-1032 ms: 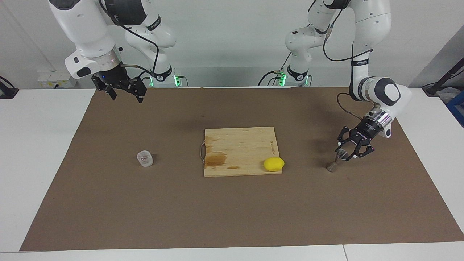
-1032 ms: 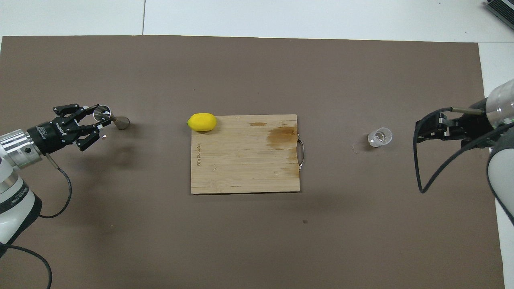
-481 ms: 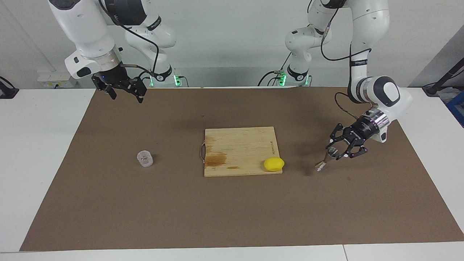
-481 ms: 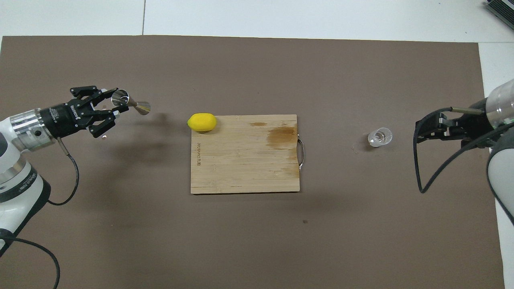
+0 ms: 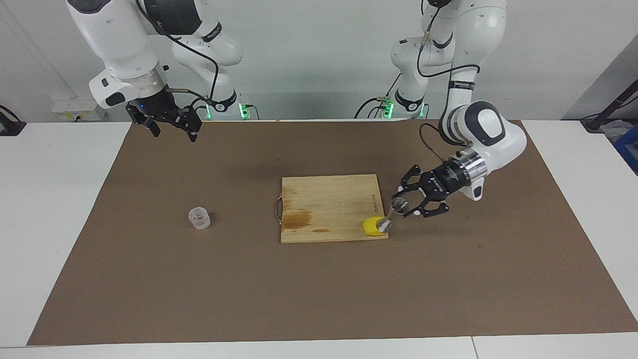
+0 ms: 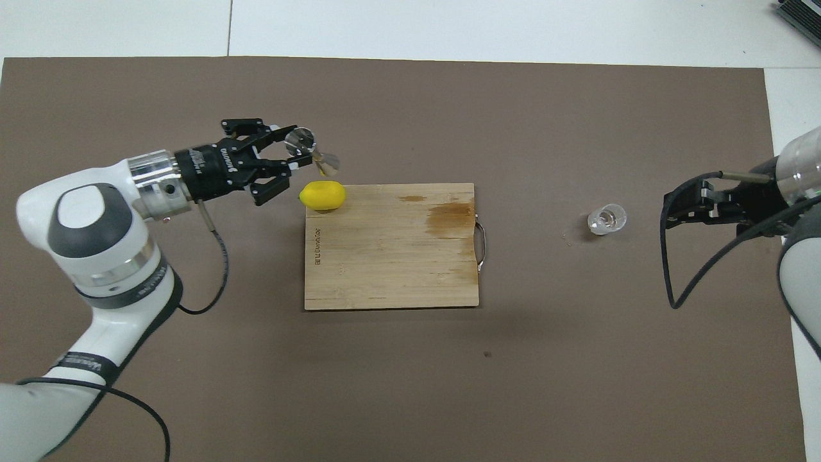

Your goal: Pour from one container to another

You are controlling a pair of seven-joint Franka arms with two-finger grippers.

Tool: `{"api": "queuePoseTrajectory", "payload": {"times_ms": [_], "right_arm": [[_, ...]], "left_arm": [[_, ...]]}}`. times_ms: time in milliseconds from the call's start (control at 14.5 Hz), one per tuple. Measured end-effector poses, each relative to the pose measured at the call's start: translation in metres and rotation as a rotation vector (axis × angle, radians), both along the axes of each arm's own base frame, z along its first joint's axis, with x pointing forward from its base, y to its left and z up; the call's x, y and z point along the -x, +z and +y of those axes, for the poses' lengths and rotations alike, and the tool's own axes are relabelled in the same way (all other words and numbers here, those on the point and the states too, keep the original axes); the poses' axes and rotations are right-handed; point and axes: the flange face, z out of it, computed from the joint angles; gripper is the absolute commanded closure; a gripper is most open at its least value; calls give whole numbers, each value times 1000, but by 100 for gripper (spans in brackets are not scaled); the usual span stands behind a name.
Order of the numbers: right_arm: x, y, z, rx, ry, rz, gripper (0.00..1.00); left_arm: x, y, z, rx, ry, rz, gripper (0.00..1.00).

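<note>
My left gripper (image 5: pixel 404 206) was clamped on the tilted jigger (image 5: pixel 390 214), just above the lemon (image 5: pixel 375 226); the cup (image 5: pixel 199 218) sat well apart below my waiting, wide-open right gripper (image 5: pixel 172 128). I feared clipping the lemon.

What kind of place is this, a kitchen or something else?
Probably a robotics lab, not a kitchen: two robot arms stand at a table covered by a brown mat, with a cutting board, a lemon and a clear cup.

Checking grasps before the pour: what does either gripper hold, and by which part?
The left gripper holds the jigger by one cone, tilted in the air. The right gripper holds nothing.
</note>
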Motion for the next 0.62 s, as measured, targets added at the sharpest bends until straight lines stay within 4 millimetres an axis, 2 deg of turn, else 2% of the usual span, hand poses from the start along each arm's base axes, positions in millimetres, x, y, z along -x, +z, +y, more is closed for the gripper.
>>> {"api": "queuePoseTrajectory", "payload": {"times_ms": [138, 344, 481, 619], "right_arm": [[0, 0, 0, 0, 0, 0, 1], [0, 0, 0, 0, 0, 0, 1], [0, 0, 0, 0, 0, 0, 1], [0, 0, 0, 0, 0, 0, 1]], "left_arm": [[17, -3, -55, -12, 14, 17, 100], [47, -13, -117, -73, 22, 35, 100], [65, -17, -148, -113, 22, 38, 100], [80, -21, -170, -148, 15, 35, 100]]}}
